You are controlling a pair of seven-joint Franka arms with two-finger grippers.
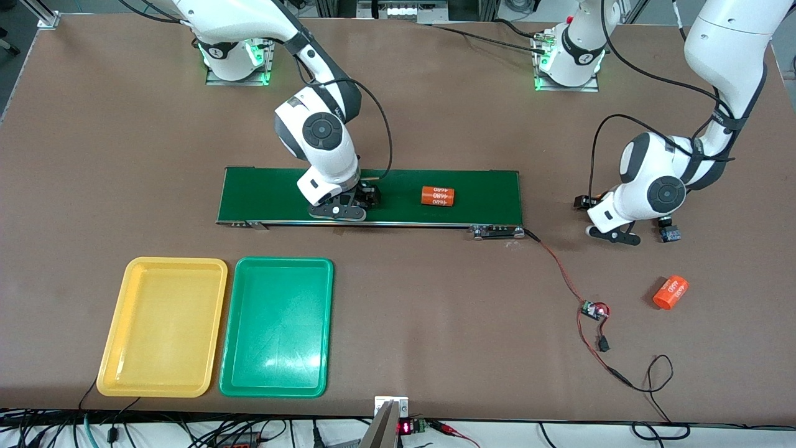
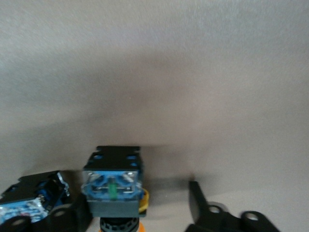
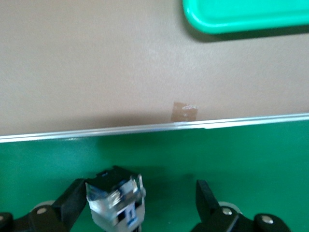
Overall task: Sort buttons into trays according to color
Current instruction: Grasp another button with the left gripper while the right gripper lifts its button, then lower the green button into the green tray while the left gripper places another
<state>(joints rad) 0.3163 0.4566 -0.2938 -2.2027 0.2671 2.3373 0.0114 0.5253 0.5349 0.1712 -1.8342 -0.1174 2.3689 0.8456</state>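
My left gripper (image 2: 137,205) is low over the bare table at the left arm's end (image 1: 612,231). It is open around a button (image 2: 113,181) on its side, with a black-blue body and an orange cap. One finger (image 2: 200,205) stands clear of it. A second button (image 2: 34,200) lies beside it. One button shows beside the hand. My right gripper (image 3: 140,195) (image 1: 339,208) is open over the conveyor belt (image 1: 479,190) around a black-blue button (image 3: 116,200) (image 1: 372,194), whose cap is hidden. The yellow tray (image 1: 163,326) and green tray (image 1: 277,326) (image 3: 246,14) lie side by side.
One orange cylinder with white print (image 1: 437,196) lies on the belt, another (image 1: 670,292) on the table nearer the camera than the left gripper. A small circuit board (image 1: 594,309) with a red wire trails from the belt's end.
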